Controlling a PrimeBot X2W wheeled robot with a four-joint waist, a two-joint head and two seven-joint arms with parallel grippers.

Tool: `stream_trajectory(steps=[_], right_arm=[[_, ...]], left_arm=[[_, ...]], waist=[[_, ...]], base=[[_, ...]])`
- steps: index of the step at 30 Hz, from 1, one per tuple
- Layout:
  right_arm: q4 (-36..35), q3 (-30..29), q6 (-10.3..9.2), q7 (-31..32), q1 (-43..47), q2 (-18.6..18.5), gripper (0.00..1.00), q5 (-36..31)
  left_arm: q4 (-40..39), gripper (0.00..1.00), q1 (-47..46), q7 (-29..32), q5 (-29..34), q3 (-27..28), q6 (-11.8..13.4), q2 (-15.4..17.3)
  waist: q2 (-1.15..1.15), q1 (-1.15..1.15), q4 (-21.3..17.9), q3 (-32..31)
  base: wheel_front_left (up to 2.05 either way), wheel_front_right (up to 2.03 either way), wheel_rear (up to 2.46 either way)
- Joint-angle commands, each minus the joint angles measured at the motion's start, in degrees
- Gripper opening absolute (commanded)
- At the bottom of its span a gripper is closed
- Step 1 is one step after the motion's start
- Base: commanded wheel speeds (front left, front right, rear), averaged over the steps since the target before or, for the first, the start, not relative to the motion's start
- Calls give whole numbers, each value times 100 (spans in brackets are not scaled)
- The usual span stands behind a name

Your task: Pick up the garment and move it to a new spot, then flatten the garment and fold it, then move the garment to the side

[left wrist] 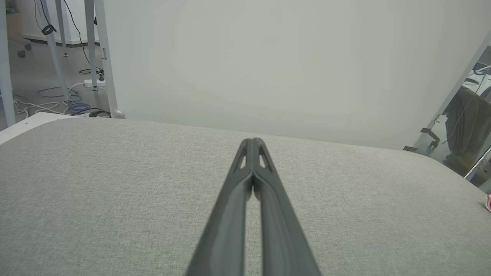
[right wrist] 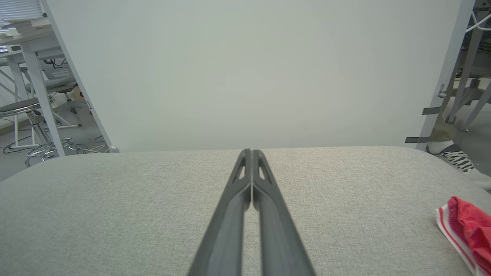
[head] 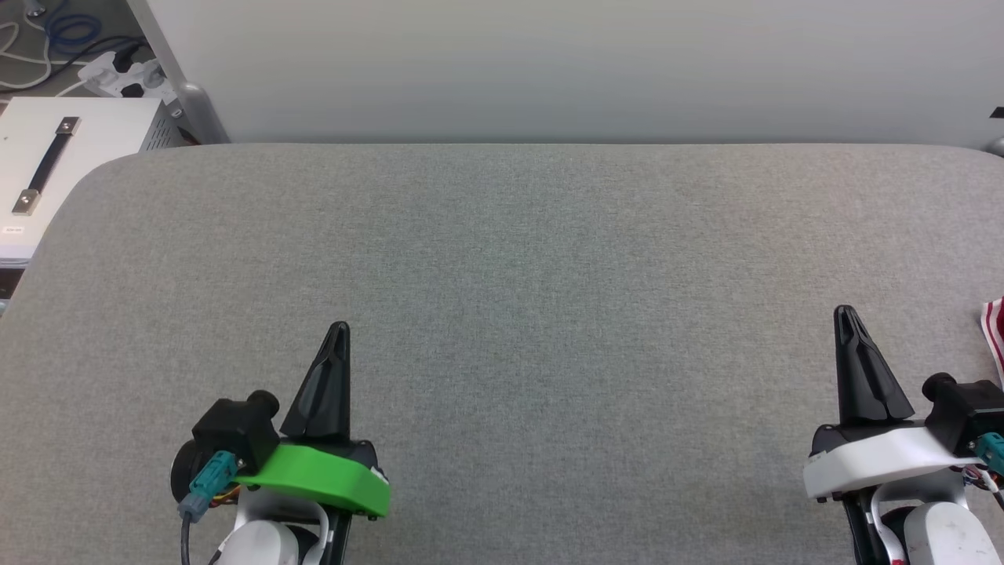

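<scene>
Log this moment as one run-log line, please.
left gripper: shut, empty | right gripper: shut, empty | garment: bunched at right edge of grey table, apart from both grippers

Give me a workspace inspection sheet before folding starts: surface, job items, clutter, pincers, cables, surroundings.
surface: grey fabric tabletop, flat, rounded corners.
job's things: garment, red with striped trim, bunched at the table's right edge, mostly cut off by the frame.
clutter: nothing seen.
pincers: left pincer and right pincer both shut, holding nothing, apart from the garment.
cables: floor cables and power strip beyond the far left corner.
surroundings: white backdrop panel; white case at left; a person's shoe on the floor at right.
</scene>
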Motion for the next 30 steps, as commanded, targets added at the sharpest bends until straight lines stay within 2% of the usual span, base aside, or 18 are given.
stream_trajectory(steps=[1, 30], right_arm=[[-36, 10, -1, 27, 45, 22, 0, -75], [-126, 61, -2, 379, 132, 98, 0, -354]], left_arm=[[-17, 0, 39, 25, 81, 33, 35, -8], [-155, 0, 114, 382, 488, 151, 214, -23]], waist=[[0, 0, -3, -5], [0, 0, -70, -102]], base=[[0, 0, 0], [0, 0, 0]])
